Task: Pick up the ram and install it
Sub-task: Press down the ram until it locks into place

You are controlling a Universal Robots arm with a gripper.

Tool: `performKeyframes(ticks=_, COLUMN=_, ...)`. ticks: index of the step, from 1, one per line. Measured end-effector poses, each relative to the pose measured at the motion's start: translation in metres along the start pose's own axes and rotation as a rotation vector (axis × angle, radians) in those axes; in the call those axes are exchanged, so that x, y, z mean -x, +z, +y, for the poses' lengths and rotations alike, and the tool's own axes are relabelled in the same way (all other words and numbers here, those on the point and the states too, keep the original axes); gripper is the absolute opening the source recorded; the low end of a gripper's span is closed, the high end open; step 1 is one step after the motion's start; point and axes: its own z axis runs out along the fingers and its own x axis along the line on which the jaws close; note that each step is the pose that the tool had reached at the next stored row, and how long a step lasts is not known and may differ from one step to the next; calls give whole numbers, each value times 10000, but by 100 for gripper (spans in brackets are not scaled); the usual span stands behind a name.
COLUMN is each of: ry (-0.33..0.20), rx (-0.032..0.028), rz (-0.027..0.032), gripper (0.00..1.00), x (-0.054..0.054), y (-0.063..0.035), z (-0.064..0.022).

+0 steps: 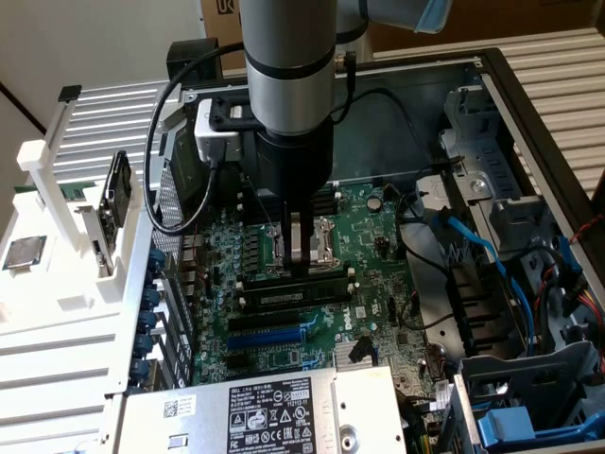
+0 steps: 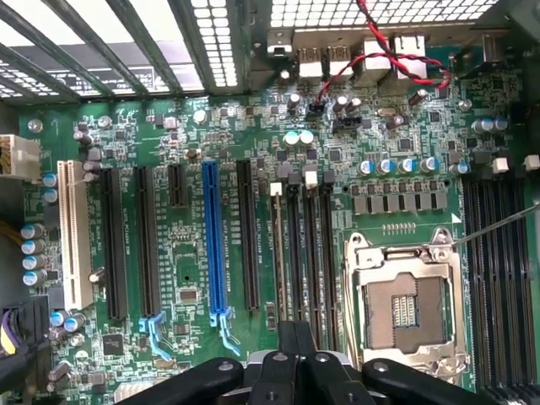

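The ram (image 1: 293, 287) stands on edge in a black memory slot of the green motherboard (image 1: 378, 236), just in front of the processor socket (image 1: 302, 248). In the wrist view the ram (image 2: 278, 253) shows as a thin strip in the first of several parallel slots beside the open socket (image 2: 405, 308). My gripper (image 1: 301, 268) hangs straight down over the middle of the stick. Its fingers are shut together with nothing between them. Their tips are at the stick's top edge, and I cannot tell whether they touch it. The gripper (image 2: 295, 336) also appears in the wrist view.
A white fixture (image 1: 57, 284) at the exterior view's left carries a square silver processor chip (image 1: 24, 253) and a black part (image 1: 117, 192). Blue cables (image 1: 473, 246) and drive cages crowd the exterior view's right. A labelled power supply (image 1: 274, 416) lies at the front. Case walls ring the board.
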Motion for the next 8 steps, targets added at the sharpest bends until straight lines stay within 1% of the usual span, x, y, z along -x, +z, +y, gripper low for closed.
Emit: performKeyframes(ticks=8, ry=1113, rx=-45, rz=-26, gripper=11, x=0, y=0, z=0)
